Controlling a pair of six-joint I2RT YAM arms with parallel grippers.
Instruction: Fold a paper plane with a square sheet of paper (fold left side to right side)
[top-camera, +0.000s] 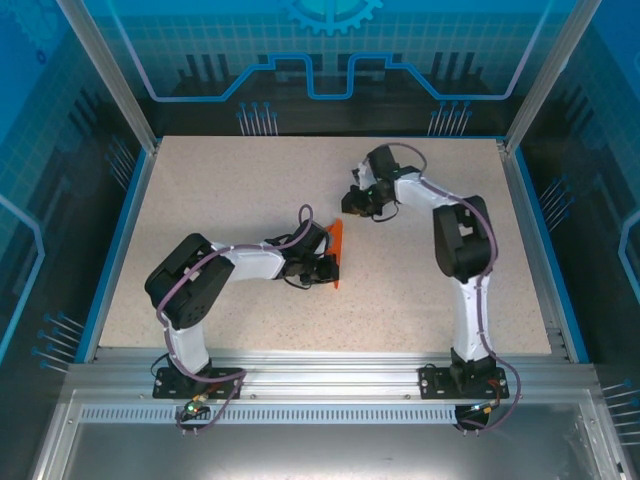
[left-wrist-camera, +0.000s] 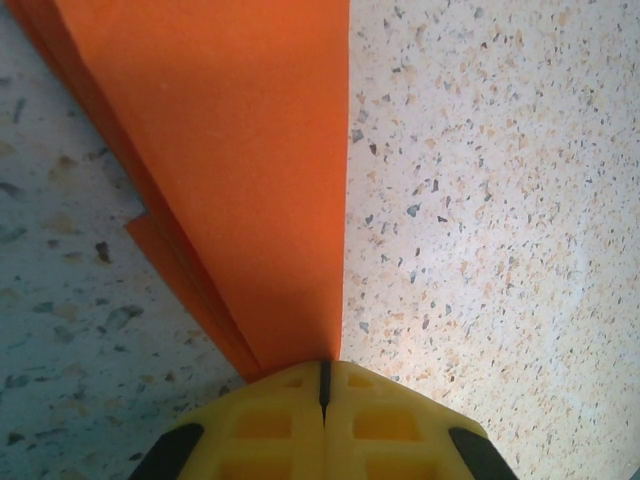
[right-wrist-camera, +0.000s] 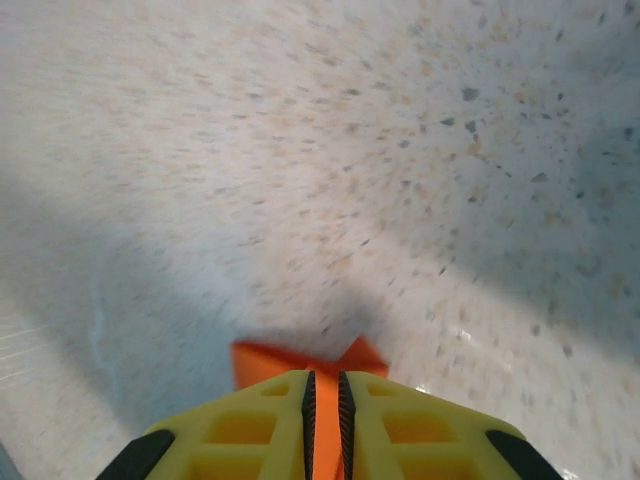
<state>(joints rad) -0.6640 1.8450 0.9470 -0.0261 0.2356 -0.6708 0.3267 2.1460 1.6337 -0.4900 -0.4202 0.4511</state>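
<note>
Paper (top-camera: 337, 252), orange and folded into several layers, stands on edge near the middle of the desk (top-camera: 200, 190), a narrow upright strip in the overhead view. The left end effector (top-camera: 325, 268) sits low at the middle of the desk, right against the paper's near end. From the left wrist its yellow fingers (left-wrist-camera: 262, 425) are pressed together with no gap, and the paper (left-wrist-camera: 250, 150) comes out from between their tips (left-wrist-camera: 323, 365), so it is clamped there. The sheet widens as it runs away from the tips, with one straight long edge against the speckled desk surface (left-wrist-camera: 500, 200) and stepped layer edges on the other side.

The right end effector (top-camera: 352, 203) is a little past the desk's middle toward the far edge, close to the paper's far end. From the right wrist, which is blurred, its fingers (right-wrist-camera: 250, 425) stand with only a thin slit between them (right-wrist-camera: 323, 378). Orange shows in that slit and just beyond the tips (right-wrist-camera: 262, 357). Whether they actually pinch the paper I cannot tell.
</note>
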